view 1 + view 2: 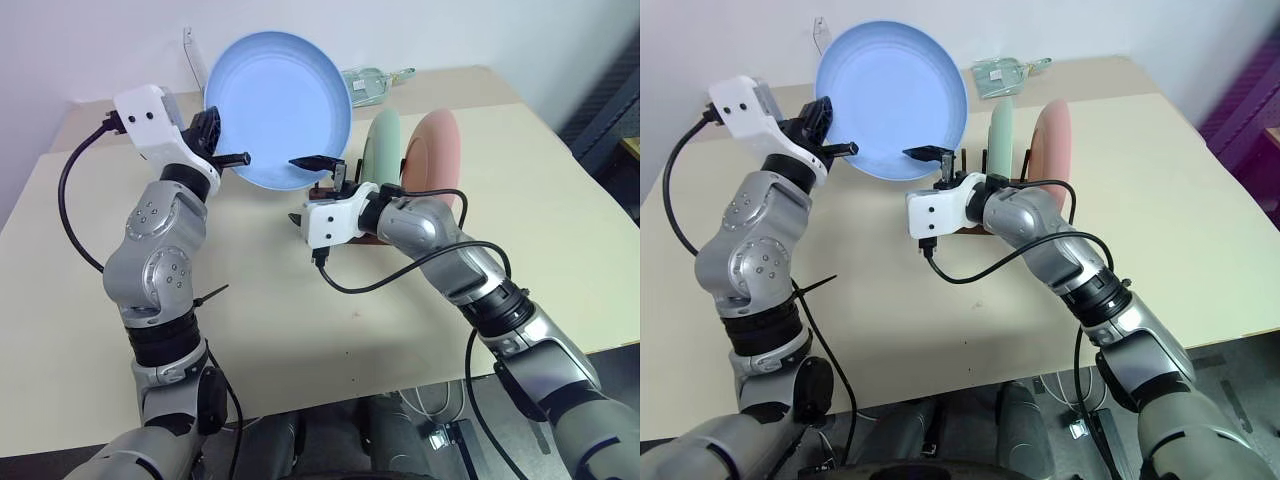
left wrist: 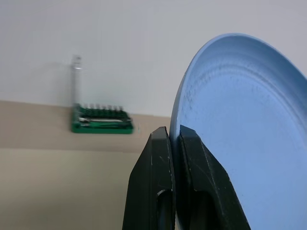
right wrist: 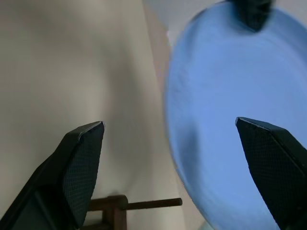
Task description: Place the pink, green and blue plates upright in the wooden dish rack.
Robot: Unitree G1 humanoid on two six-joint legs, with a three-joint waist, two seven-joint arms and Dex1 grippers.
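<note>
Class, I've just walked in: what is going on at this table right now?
A two-armed robot is loading plates into a wooden dish rack. The left gripper, jaws shut on the rim, holds the blue plate upright in the air. The right gripper, jaws wide open, sits at the plate's lower edge, not gripping it. The green plate and the pink plate already stand upright in the rack.

Blue plate lifted, green and pink already racked

The light blue plate [image 1: 278, 108] stood nearly on edge in the air, its hollow face toward the camera, above the table and just left of the wooden dish rack [image 1: 335, 190]. The pale green plate [image 1: 383, 148] and the salmon pink plate [image 1: 436, 152] stood upright side by side in the dark rack, pink farther right.
</note>
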